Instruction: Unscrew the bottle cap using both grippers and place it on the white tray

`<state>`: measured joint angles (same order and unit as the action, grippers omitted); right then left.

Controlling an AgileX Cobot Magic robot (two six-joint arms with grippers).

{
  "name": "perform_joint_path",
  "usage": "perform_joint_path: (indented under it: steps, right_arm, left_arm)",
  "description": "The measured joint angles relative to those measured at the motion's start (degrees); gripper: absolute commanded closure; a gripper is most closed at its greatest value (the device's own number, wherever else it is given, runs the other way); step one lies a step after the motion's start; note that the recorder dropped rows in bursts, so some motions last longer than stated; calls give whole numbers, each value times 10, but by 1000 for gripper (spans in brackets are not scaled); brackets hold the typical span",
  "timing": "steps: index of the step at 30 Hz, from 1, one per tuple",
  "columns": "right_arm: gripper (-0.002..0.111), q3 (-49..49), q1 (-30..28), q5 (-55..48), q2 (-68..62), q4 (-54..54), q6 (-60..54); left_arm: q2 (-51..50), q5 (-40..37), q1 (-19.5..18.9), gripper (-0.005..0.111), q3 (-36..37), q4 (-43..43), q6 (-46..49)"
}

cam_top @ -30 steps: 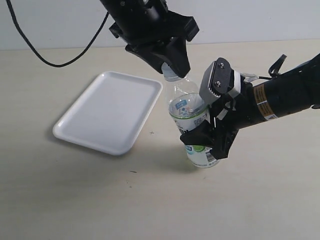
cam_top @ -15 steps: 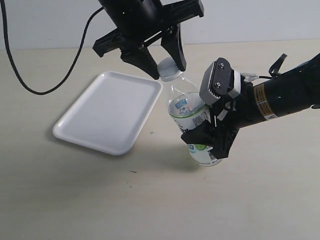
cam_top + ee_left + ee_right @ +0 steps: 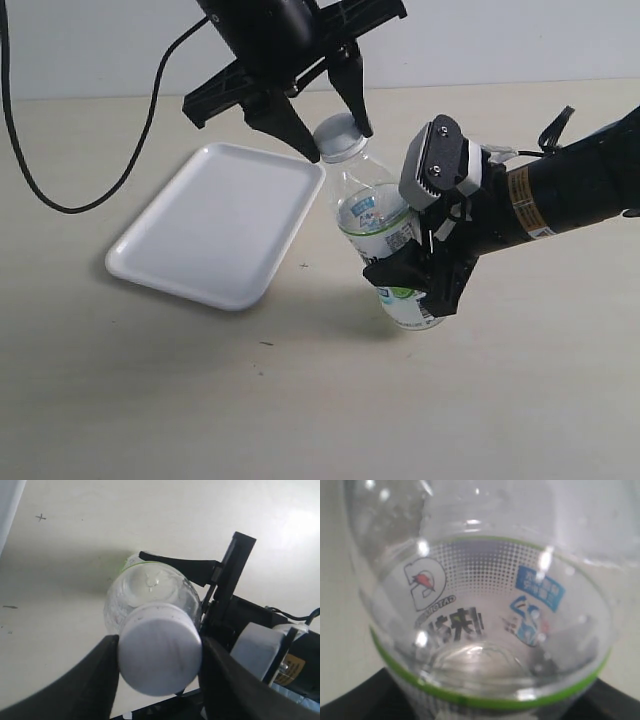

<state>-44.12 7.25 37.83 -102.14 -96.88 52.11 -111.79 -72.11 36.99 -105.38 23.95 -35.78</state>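
The clear bottle (image 3: 375,215) with a green-and-white label leans toward the tray, its base low near the table. My right gripper (image 3: 408,275), the arm with the grey-white block, is shut on the labelled body; its wrist view is filled by the bottle (image 3: 480,620), with dark jaws at both lower corners. The white bottle cap (image 3: 338,135) sits on the neck. My all-black left gripper (image 3: 340,143) comes down from above, shut on the cap. In the left wrist view the cap (image 3: 159,650) touches a black finger (image 3: 95,680) on each side.
The white tray (image 3: 215,220) lies flat on the beige table, left of the bottle, with nothing on it. A black cable (image 3: 100,190) loops from the left arm over the table's far left. A pale wall (image 3: 520,40) closes the back.
The left gripper has turned about the cap, so its two fingers now show on either side of it. Its cable swung left. The bottle and the right arm have barely moved.
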Motion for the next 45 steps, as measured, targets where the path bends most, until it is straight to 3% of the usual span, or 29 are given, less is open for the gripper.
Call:
perform_joint_path:
  steps: [4,7,11,13,19,32,45]
  right_arm:
    - [108,0,0,-1,0,2,-1]
    - [108,0,0,-1,0,2,-1]
    - [108,0,0,0,0,1,-6]
    - [108,0,0,1,1,0,-6]
    - [108,0,0,2,1,-1,-6]
    - [108,0,0,10,1,-4,-6]
    - [108,0,0,10,1,-5,-6]
  left_arm:
    - [0,0,-1,91,0,0,11]
    - [0,0,-1,67,0,0,23]
    - [0,5,-1,22,-1,1,50]
    - [0,12,-1,12,-2,2,81]
    - [0,17,-1,11,-3,3,210]
    - [0,17,-1,11,-3,3,679]
    - [0,20,-1,11,-3,-7,1033]
